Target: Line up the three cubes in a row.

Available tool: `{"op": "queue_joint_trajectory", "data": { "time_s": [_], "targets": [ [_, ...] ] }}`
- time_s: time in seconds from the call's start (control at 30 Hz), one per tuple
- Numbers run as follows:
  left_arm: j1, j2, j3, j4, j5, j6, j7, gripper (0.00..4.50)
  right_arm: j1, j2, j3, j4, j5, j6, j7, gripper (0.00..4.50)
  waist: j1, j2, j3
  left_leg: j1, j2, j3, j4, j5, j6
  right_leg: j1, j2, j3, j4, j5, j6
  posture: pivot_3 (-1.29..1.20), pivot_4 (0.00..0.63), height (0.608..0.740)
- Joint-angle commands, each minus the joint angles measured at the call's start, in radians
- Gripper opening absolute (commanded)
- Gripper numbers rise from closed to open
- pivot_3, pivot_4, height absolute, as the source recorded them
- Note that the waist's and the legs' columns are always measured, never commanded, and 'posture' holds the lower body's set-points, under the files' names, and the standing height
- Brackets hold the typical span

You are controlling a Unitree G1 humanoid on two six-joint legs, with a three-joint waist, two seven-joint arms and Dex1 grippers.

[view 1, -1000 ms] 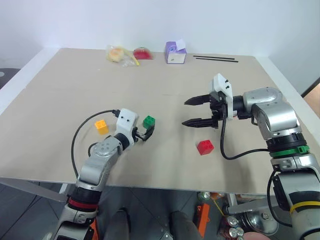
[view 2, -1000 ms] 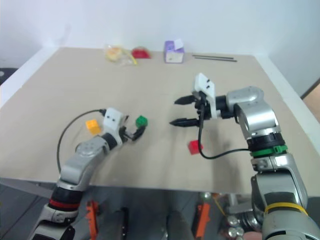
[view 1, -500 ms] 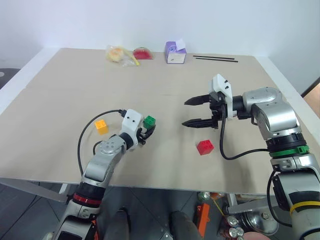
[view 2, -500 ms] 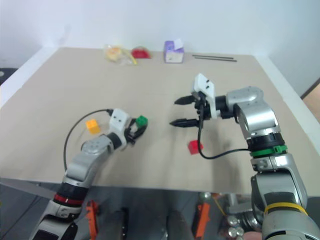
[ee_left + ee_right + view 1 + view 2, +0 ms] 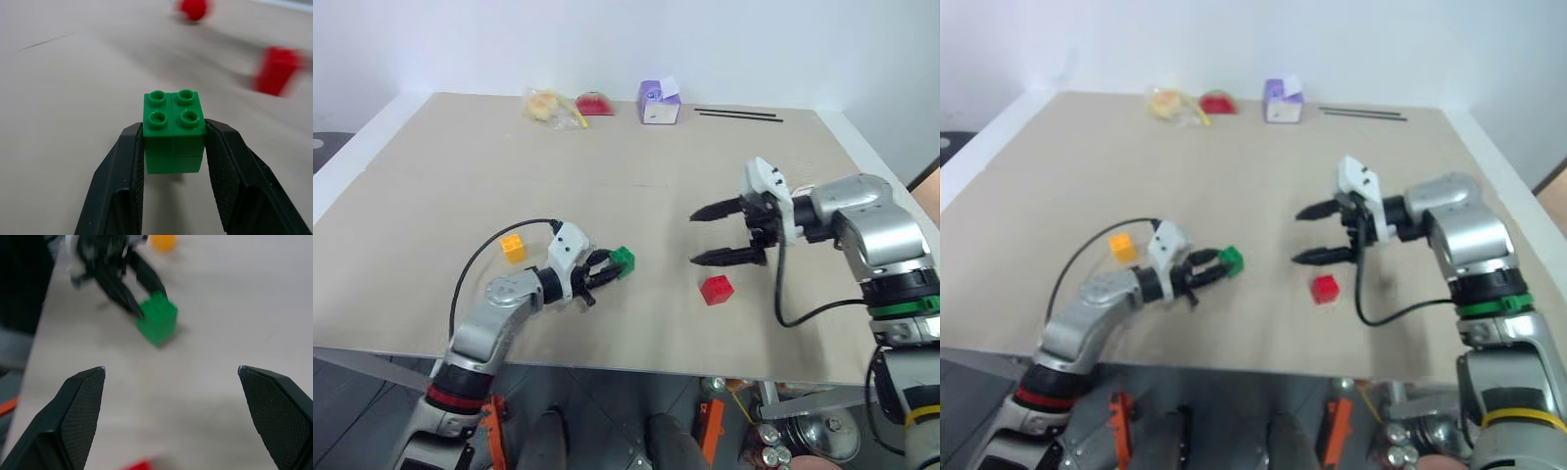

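Left eye view: I see the broad tan tabletop point(image 5: 460, 166). My right gripper point(image 5: 715, 233) hangs spread wide just above the small red studded plastic cube point(image 5: 716, 289). My left gripper point(image 5: 607, 274) is clamped on the green studded cube point(image 5: 623, 259), left of the red one; the yellow-orange studded cube point(image 5: 513, 247) sits farther left.

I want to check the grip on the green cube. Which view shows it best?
The left wrist view: the green cube sits large between the left gripper fingers, each pressed on one side. The head views show it small at the fingertips; the right wrist view shows it from above, with those fingers on it.
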Motion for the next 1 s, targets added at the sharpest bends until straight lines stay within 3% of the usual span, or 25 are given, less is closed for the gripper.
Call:
{"op": "queue_joint_trajectory", "data": {
  "time_s": [0.03, 0.43, 1.0],
  "targets": [
    [-0.043, 0.034, -0.038, -0.013, -0.014, -0.006, -0.105, 1.24, 0.024, -0.051, -0.028, -0.03, -0.011, -0.04, 0.041, 4.5, -0.001, 0.0, 0.0, 0.0, 0.0, 0.0, 0.0, 0.0, 0.0, 0.0, 0.0, 0.0, 0.0, 0.0, 0.0, 0.0, 0.15, 0.74],
    [-0.176, -0.027, -0.129, 0.168, 0.058, -0.114, -0.208, 1.24, 0.121, -0.111, -0.067, -0.119, -0.003, 0.001, 0.004, 4.5, -0.002, 0.0, 0.0, 0.0, 0.0, 0.0, 0.002, 0.0, 0.0, 0.0, 0.0, 0.0, 0.0, 0.001, 0.0, 0.0, 0.15, 0.74],
    [-0.256, -0.104, -0.148, 0.33, 0.134, -0.229, -0.241, 1.24, 0.17, -0.122, -0.087, -0.157, -0.002, 0.022, -0.03, 4.5, -0.002, 0.0, 0.0, 0.0, 0.0, 0.0, 0.002, 0.0, 0.0, 0.0, 0.0, 0.0, 0.001, 0.001, 0.0, 0.0, 0.15, 0.74]
  ]
}}
